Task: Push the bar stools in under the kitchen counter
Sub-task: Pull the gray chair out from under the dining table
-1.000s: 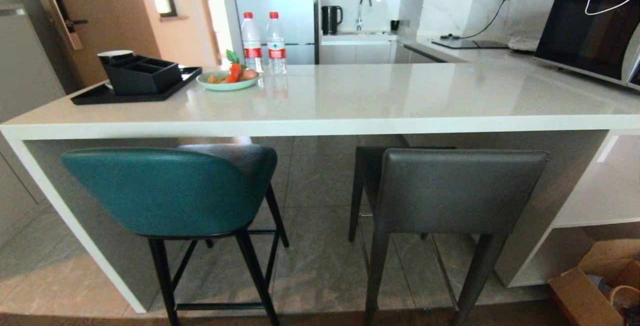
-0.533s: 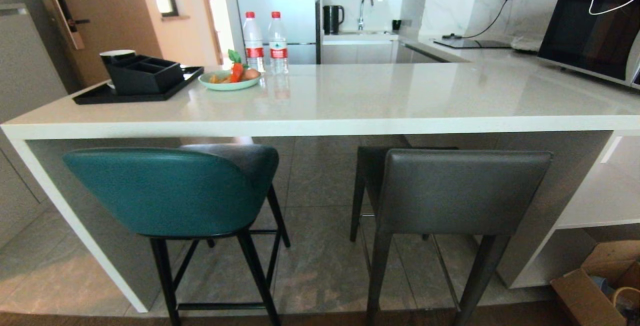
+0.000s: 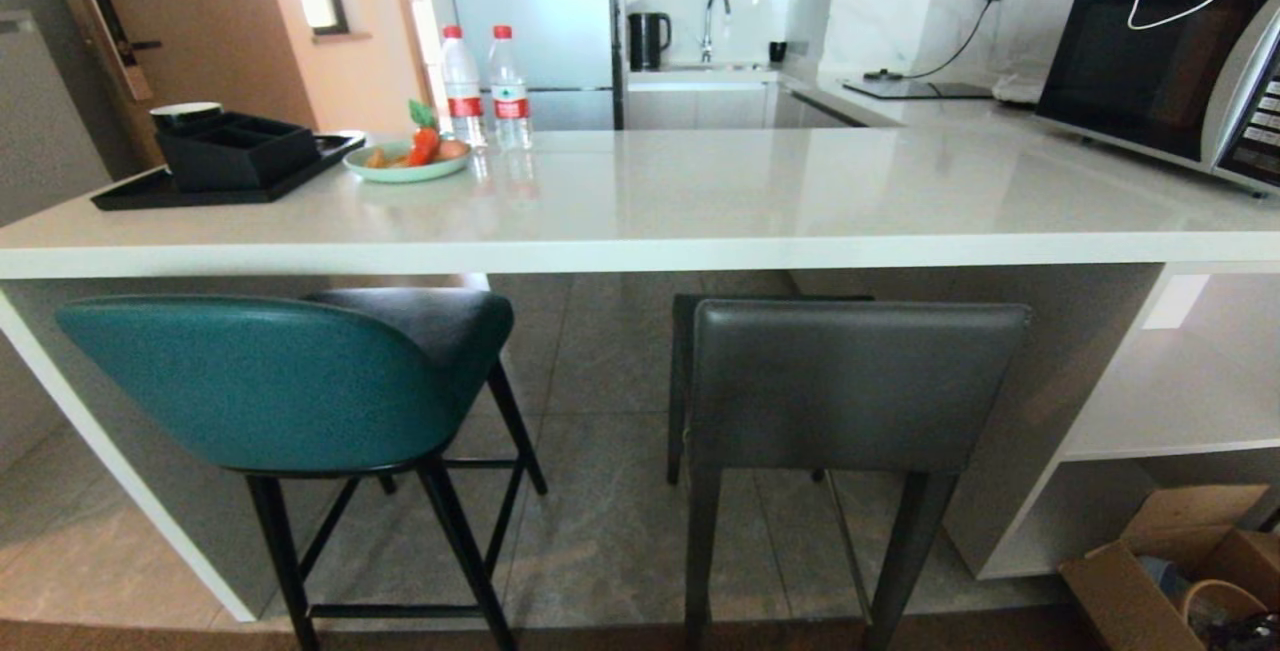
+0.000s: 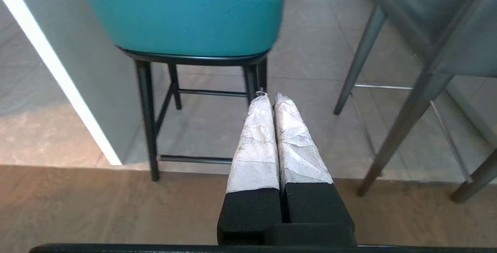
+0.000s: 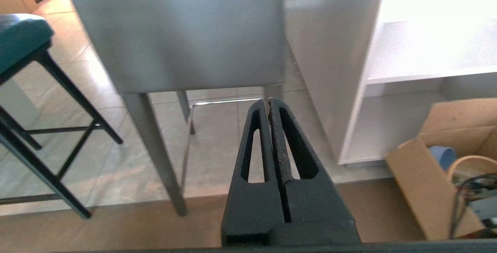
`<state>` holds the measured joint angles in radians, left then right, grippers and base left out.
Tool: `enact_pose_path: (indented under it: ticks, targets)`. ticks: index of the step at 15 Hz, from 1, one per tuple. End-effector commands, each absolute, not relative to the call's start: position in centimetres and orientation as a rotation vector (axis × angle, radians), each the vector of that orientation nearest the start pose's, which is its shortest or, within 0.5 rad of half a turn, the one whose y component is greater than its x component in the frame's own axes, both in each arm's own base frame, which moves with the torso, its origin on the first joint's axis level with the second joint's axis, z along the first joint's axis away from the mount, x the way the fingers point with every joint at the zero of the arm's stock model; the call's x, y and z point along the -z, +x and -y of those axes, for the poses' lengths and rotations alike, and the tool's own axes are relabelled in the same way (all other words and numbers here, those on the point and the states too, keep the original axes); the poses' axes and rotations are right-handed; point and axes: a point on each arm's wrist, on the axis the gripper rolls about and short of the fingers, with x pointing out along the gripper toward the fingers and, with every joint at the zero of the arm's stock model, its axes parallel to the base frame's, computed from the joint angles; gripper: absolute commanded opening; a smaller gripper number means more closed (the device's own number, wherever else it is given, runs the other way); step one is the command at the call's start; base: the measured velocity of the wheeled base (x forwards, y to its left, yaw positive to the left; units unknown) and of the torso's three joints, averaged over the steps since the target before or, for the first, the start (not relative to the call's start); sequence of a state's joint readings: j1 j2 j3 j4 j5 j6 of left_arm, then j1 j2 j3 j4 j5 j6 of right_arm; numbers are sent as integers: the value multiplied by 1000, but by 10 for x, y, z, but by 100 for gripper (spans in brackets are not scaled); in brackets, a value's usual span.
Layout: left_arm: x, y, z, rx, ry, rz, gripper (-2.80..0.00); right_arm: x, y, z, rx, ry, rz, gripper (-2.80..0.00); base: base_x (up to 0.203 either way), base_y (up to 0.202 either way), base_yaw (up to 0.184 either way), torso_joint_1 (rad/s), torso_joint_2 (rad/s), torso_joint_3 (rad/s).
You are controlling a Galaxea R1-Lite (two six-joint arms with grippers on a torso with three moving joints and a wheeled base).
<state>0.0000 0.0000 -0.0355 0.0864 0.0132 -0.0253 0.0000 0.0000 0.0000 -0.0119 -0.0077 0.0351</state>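
Task not far along, by the look of it: both bar stools stand with seats only partly under the kitchen counter, backs clear of its front edge, neither touched. Left: teal stool, near the white end leg; left gripper hangs low behind it, jaws clenched on nothing, tips short of the black legs. On the worktop above, black tray carrying a black divided organiser, contents not readable, a white-rimmed cup behind it; just beside, a green plate of fruit or vegetables, then two water bottles. Centre-right: dark-grey stool; right gripper behind it, jaws likewise pressed together, empty. Both pushes remain. Far right: microwave on the counter; open cardboard box on the floor, holding a blue item, a basket rim, cables.
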Motion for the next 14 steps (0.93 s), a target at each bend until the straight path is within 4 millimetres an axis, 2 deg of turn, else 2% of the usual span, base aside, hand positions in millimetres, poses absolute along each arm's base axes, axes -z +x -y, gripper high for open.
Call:
enact_pose_path:
  ticks: [1,14]
  targets:
    - [-76,-26,0,-14,-26,-52,-280,-75,-22,0,8,35,6,-280,0,-194,2,-2,6,-1]
    - [-76,-26,0,-14,-26,-52,-280,-75,-22,0,8,35,6,-280,0,-194,1,2,1,2]
